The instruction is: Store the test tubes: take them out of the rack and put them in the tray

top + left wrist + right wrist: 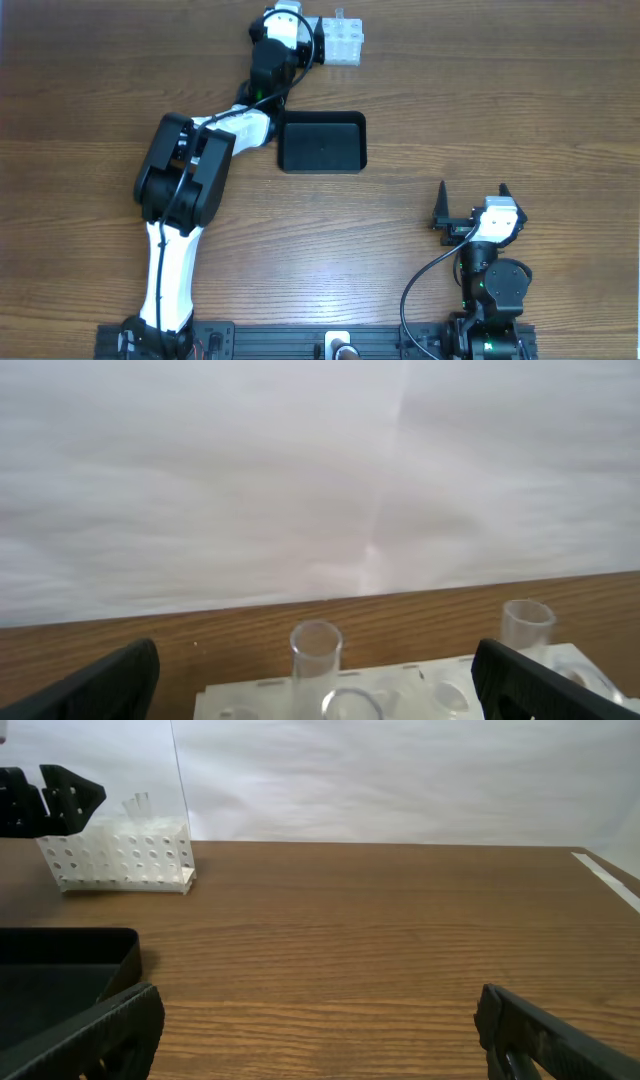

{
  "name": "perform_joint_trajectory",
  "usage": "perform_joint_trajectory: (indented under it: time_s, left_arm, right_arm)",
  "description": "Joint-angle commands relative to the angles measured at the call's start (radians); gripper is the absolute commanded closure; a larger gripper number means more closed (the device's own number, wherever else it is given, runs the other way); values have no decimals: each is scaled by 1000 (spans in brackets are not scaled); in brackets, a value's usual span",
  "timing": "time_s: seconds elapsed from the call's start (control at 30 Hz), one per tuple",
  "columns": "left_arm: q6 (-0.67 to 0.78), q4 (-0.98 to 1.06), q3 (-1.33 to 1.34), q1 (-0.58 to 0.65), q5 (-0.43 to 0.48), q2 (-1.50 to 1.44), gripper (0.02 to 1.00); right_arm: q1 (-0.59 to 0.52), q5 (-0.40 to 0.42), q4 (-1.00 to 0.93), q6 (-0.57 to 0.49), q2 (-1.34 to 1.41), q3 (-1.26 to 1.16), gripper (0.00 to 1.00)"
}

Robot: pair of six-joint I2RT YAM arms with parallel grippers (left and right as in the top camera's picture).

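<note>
sitting at the very start, by the look of it: no tube stored yet. showing at least 2 test tubes (316,645) upright in the white rack (345,40) at the far side of the bench (500,100), one between the left pincer's spread fingers, the other off to the side, close to one finger. left pincer (320,682) wide open, low at the rack's top, straddling the nearer tube w/o touching it, so nothing gripped. black tray (330,145) near the rack, on the side toward the arms' bases, w/ no tubes inside as far as visible. right pincer (320,1035) also open, holding nothing, low over bare bench, well apart from rack & tray. judging progress approx nil: 1st grasp lined up but not closed. left to do: close on tube, lift out, set in tray, then repeat for the rest. exact tube count in rack hard to tell.
</note>
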Motion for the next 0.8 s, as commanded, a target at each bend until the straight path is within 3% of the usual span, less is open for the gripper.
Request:
perform_joint_trajectory:
  time_s: [0.03, 0.17, 0.6, 0.8]
  left_arm:
    - [23, -3, 26, 9, -8, 31, 25]
    - [23, -4, 26, 5, -8, 30, 51]
    - [23, -24, 26, -1, -8, 32, 292]
    - [39, -30, 26, -2, -8, 32, 321]
  right_arm:
    - [6, -4, -4, -1, -8, -6, 9]
    - [6, -4, -4, -1, -8, -6, 7]
    - [6, -4, -4, -1, -8, -6, 7]
    - [6, -4, -4, -1, -8, -6, 7]
